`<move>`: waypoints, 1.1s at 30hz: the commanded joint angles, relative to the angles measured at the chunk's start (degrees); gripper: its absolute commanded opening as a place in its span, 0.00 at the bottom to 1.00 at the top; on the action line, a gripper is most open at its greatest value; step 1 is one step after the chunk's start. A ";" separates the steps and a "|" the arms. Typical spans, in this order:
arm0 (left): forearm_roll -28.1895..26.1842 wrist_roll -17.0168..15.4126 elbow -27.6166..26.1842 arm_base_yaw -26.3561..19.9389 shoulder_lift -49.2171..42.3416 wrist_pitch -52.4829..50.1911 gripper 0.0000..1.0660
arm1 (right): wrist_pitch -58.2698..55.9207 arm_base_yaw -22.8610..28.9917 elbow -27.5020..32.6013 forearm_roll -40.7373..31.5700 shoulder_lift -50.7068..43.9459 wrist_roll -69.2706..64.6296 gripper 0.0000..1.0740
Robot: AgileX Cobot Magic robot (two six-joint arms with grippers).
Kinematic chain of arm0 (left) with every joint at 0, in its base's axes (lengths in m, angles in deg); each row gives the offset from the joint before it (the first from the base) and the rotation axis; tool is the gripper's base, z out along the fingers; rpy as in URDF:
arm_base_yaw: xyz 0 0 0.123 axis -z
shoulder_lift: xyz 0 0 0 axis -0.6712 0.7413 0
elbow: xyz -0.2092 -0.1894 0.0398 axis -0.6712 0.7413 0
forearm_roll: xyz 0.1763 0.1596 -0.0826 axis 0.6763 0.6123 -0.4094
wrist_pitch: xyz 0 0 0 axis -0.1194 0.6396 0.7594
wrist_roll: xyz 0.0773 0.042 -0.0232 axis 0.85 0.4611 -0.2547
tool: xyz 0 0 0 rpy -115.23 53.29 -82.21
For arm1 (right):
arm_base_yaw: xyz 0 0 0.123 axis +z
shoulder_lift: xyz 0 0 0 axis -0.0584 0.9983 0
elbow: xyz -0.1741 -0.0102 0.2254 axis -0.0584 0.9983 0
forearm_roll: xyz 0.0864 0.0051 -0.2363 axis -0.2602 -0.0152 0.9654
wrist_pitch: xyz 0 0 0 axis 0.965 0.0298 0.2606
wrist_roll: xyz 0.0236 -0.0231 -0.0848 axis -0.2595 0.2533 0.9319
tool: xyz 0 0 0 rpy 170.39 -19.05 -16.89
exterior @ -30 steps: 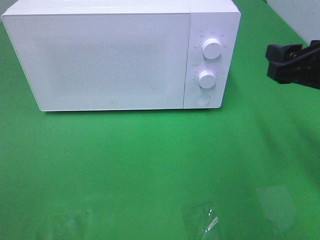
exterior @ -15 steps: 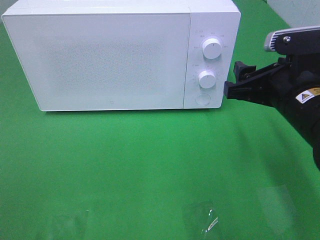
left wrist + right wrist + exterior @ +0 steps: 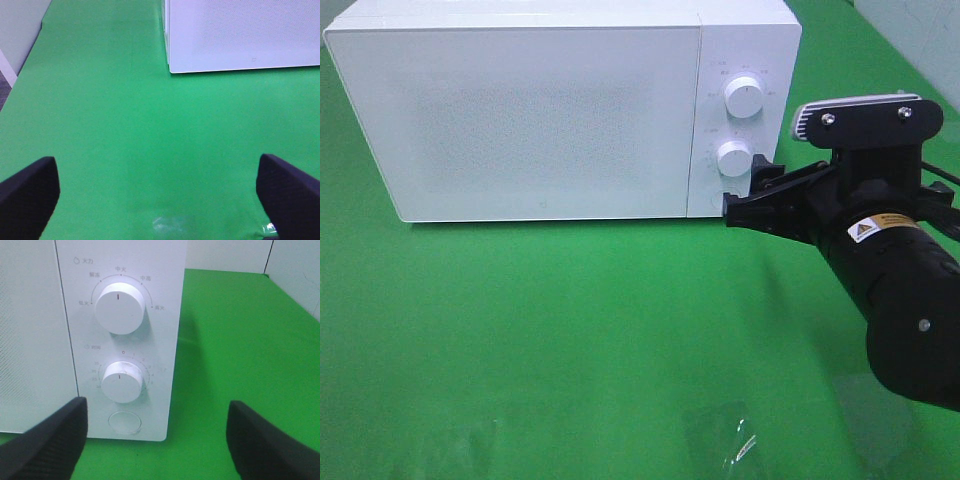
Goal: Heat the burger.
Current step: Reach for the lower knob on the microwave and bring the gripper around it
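While your right end effector (image 3: 745,190) hangs just in front of the white microwave's (image 3: 540,120) control panel, its two black fingers stand wide apart with nothing between them. Straight ahead of it, framed between the fingers in the right wrist view, sits the lower dial (image 3: 121,381). The upper dial (image 3: 120,310) is above that one, and the round button (image 3: 125,422) lies just below it, nearest the fingertips. From the high camera you cannot tell whether a fingertip touches the panel. The microwave door, off to this end effector's left, is shut. Your left end effector (image 3: 160,200) is also spread wide and empty above the green surface (image 3: 110,125), with a lower corner of the microwave ahead of it. The burger shows in none of your views, so you cannot tell where it is.
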 commanded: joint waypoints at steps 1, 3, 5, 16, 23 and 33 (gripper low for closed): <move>-0.11 -0.46 -0.06 -0.06 -1.03 -0.74 0.94 | 1.78 0.11 -0.86 -0.06 1.26 -0.46 0.68; -0.11 -0.46 -0.06 -0.06 -1.03 -0.74 0.94 | 3.50 0.11 -1.15 0.00 2.64 -1.83 0.68; -0.11 -0.46 -0.06 -0.06 -1.03 -0.74 0.94 | 3.61 0.11 -2.06 0.00 3.67 -2.18 0.68; -0.11 -0.46 -0.06 -0.06 -1.03 -0.74 0.94 | 3.72 -0.06 -5.21 0.34 4.81 -2.12 0.68; -0.11 -0.46 -0.06 -0.06 -1.03 -0.74 0.94 | 2.81 -0.06 -7.56 0.52 9.57 -2.29 0.68; -0.11 -0.46 -0.06 -0.06 -1.03 -0.74 0.94 | -0.40 -3.44 -12.32 5.39 13.01 -2.58 0.68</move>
